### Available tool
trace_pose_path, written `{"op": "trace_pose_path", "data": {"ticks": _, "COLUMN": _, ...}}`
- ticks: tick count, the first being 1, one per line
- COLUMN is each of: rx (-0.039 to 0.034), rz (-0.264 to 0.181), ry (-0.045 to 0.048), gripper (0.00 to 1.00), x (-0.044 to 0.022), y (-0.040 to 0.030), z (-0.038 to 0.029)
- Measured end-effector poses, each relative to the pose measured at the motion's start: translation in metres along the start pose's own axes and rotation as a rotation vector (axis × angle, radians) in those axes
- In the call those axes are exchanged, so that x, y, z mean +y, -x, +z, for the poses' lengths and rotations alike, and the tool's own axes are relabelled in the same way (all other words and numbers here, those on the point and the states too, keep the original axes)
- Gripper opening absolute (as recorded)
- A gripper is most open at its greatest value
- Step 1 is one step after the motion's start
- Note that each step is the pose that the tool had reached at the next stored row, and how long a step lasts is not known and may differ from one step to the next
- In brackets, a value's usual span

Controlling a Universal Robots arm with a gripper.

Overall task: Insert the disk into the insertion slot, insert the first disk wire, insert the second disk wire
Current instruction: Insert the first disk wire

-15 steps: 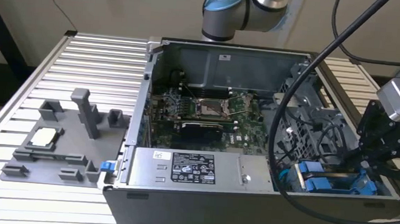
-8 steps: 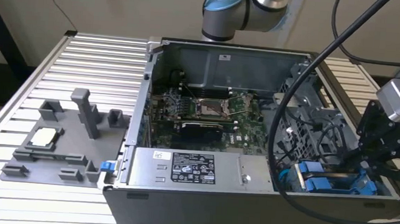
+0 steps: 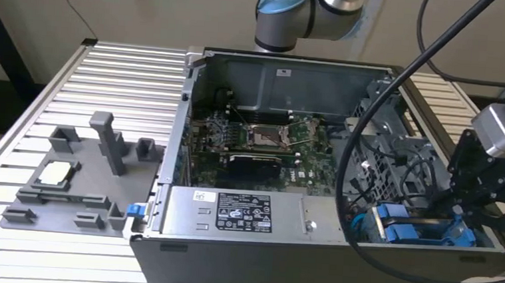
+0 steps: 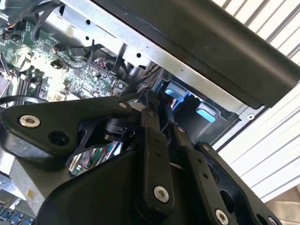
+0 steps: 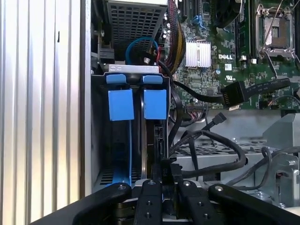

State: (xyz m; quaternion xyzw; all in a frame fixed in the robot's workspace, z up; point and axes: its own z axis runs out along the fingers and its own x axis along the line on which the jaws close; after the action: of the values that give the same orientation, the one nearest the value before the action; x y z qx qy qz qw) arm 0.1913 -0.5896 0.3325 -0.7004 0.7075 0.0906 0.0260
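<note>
- Hand (image 5: pixel 166 182) is pressed together, its black fingers (image 5: pixel 150 199) pinching a small black plug (image 5: pixel 166 165) inside the computer case (image 3: pixel 252 275)
- a black cable (image 5: pixel 206 171) runs off from the plug across the case floor
- the plug sits right at the near edge of the disk (image 5: pixel 153 138); I cannot tell whether it is seated
- the disk stands on edge in the insertion slot (image 5: pixel 97 140), in the case corner at the exterior view's right, its blue carrier tab (image 5: pixel 155 103) at the far end
- a second blue carrier (image 5: pixel 121 105) stands just beside it in the same slot
- a green motherboard (image 3: pixel 262 139) lies in the middle of the case, with a grey power-supply box (image 3: pixel 239 214) along the near wall
- outside the case, at the exterior view's left, a grey fixture tray (image 3: pixel 62 188) rests on the ribbed table (image 3: pixel 115 78)
</note>
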Motion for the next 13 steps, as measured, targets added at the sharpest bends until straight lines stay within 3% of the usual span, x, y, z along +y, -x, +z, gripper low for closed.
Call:
{"op": "trace_pose_path", "data": {"ticks": 8, "rx": -0.0018, "rz": 0.000, "ry": 0.0002, "gripper": 0.20, "x": -0.0002, "y": -0.0005, "z": 0.0021}}
{"op": "trace_pose_path", "data": {"ticks": 9, "rx": -0.0009, "rz": 0.000, "ry": 0.0001, "gripper": 0.27, "x": -0.0001, "y": -0.0004, "z": 0.0016}}
{"op": "trace_pose_path", "data": {"ticks": 13, "rx": -0.0006, "rz": 0.000, "ry": 0.0001, "gripper": 0.27, "x": 0.0010, "y": 0.0016, "z": -0.0103}}
